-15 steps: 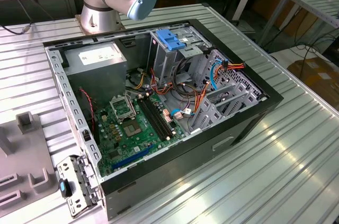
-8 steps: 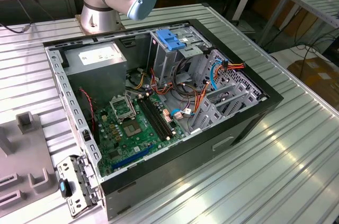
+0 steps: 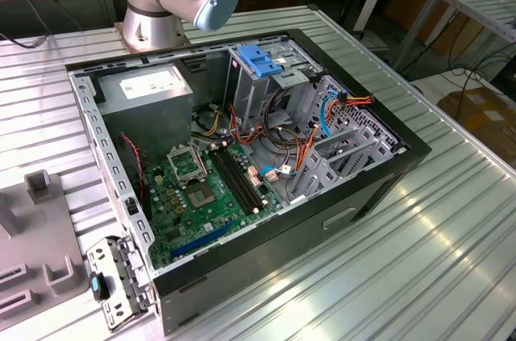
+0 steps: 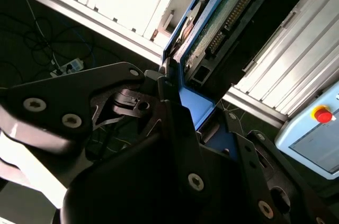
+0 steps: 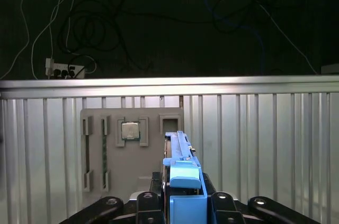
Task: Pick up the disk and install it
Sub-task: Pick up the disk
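Disk [image 5: 183, 173], seen edge-on along its blue carrier rail, is pinched between the fingers of the gripper [image 5: 184, 205] and held over the ribbed metal table [image 5: 265, 144], with the gray fixture plate [image 5: 132, 166] and its processor chip [image 5: 130, 130] just beyond. Pick-up looks done, installation not yet begun; seating it in the open computer case [image 3: 355, 196] would, I judge, call for rails squared to the drive cage [image 3: 250, 95]
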Motion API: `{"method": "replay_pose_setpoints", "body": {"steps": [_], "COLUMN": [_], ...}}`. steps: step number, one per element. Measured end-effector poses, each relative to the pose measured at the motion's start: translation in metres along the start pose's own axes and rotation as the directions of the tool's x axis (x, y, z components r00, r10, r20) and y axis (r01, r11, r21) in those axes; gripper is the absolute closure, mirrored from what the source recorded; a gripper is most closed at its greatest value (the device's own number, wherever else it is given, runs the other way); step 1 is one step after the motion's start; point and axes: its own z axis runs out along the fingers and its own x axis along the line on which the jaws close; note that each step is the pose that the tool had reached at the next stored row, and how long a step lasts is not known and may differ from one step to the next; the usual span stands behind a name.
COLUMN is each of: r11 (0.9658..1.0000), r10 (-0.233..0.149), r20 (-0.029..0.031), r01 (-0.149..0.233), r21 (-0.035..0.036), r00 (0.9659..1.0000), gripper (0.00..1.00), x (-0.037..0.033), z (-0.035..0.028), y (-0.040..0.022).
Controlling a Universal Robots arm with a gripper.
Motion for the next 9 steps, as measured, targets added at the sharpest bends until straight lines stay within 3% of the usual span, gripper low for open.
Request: {"method": "replay_pose_setpoints", "body": {"steps": [9], "r11": [1.0], "r10": [0.0], "r20": [0.0001], "r01": [0.0], "r21": [0.0], "r00": [1.0], "gripper": [0.63], "x": [-0.0001], "z": [-0.006], "y": [-0.0001]}}
